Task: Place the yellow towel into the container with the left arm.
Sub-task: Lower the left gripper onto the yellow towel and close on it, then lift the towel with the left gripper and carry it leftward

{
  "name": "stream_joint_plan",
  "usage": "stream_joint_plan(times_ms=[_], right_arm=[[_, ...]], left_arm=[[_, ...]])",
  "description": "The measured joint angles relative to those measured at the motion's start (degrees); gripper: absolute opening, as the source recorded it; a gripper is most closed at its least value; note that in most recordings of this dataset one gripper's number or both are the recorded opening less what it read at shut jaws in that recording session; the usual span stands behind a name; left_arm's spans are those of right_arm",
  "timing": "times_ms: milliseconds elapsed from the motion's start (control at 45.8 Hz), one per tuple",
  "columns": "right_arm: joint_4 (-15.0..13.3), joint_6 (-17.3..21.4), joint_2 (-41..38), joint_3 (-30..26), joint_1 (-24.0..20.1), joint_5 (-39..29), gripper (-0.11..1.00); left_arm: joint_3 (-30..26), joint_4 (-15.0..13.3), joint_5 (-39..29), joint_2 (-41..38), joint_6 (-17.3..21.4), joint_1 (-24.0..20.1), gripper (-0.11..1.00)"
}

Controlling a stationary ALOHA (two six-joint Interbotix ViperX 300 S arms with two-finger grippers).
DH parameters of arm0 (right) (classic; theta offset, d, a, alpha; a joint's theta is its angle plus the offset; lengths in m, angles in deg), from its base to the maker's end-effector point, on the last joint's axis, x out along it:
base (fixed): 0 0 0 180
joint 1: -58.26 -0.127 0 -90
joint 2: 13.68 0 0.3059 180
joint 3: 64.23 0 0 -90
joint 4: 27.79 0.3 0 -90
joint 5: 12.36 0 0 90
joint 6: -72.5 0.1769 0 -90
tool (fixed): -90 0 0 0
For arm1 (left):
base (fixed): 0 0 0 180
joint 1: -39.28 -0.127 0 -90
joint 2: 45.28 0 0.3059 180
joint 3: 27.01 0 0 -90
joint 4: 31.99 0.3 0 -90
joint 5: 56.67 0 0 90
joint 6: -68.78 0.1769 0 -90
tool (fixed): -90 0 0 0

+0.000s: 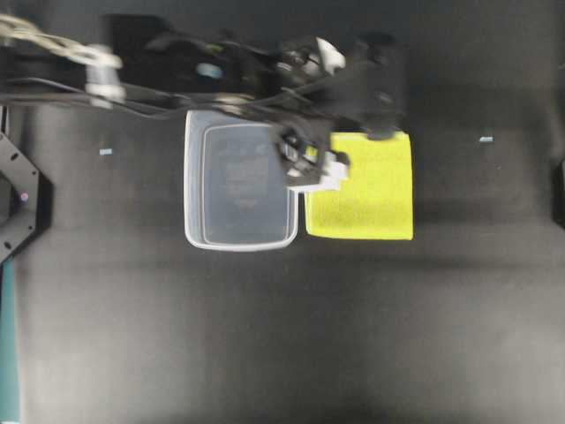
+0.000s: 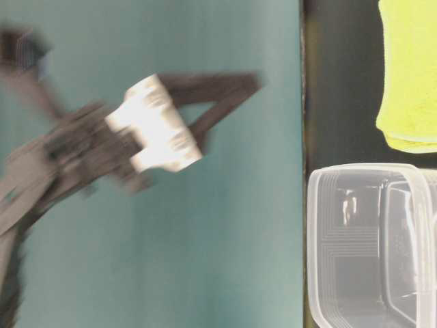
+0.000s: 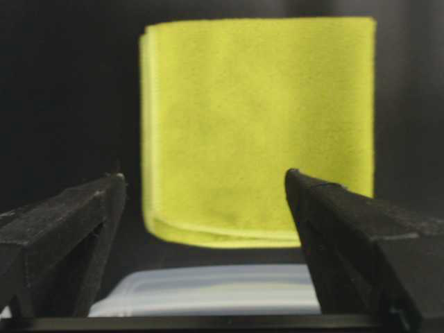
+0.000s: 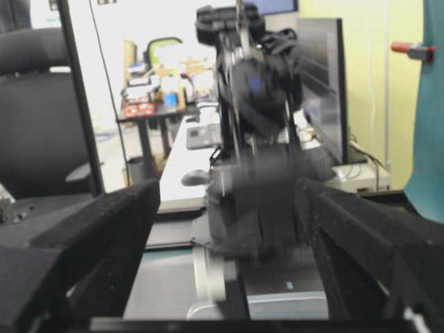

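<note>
The yellow towel (image 1: 366,190) lies folded flat on the black table, just right of the clear container (image 1: 190,177), which is empty. My left gripper (image 1: 311,163) hangs above the towel, near its far edge. In the left wrist view it (image 3: 205,177) is open and empty, with the towel (image 3: 257,125) ahead and the container rim (image 3: 208,288) below. The table-level view shows the left arm (image 2: 157,133) blurred and raised, with the towel (image 2: 410,75) and container (image 2: 341,239) at the right. My right gripper (image 4: 225,187) is open and empty, facing the left arm.
Two small blue tape marks (image 1: 106,152) (image 1: 485,139) sit on the table. A black frame (image 1: 18,194) stands at the left edge. The left arm's links (image 1: 221,75) span the table's far side above the container.
</note>
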Motion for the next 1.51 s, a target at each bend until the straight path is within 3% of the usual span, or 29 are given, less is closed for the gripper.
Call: stream_joint_plan(times_ms=[131, 327, 546, 873, 982, 1135, 1222, 1506], right_arm=[[0.1, 0.1, 0.0, 0.0, 0.0, -0.2, 0.76], [0.0, 0.1, -0.1, 0.2, 0.0, -0.4, 0.76], [0.0, 0.0, 0.0, 0.4, -0.2, -0.4, 0.76], [0.0, 0.4, 0.2, 0.4, -0.2, -0.4, 0.74], [0.1, 0.4, 0.3, 0.4, -0.2, -0.4, 0.74], [0.1, 0.5, 0.5, 0.4, -0.2, -0.3, 0.74], [0.1, 0.5, 0.9, 0.4, -0.2, -0.3, 0.74], [0.1, 0.6, 2.1, 0.3, -0.2, -0.2, 0.74]], left_arm=[[-4.1, 0.0, -0.4, -6.2, -0.1, 0.0, 0.90], [-5.6, -0.1, -0.4, -12.6, 0.6, 0.4, 0.90], [-5.6, -0.1, 0.8, -16.4, 4.7, 2.3, 0.90], [-5.8, 0.0, 1.0, -17.8, 4.5, 2.7, 0.87], [-5.7, 0.0, 0.0, -17.7, 4.5, 2.7, 0.73], [-5.6, 0.0, -0.8, -17.1, 5.2, 3.8, 0.27], [-5.7, -0.1, -0.8, -16.4, 5.7, 4.0, 0.08], [-6.9, -0.1, -2.6, -11.1, 5.6, 3.3, 0.07]])
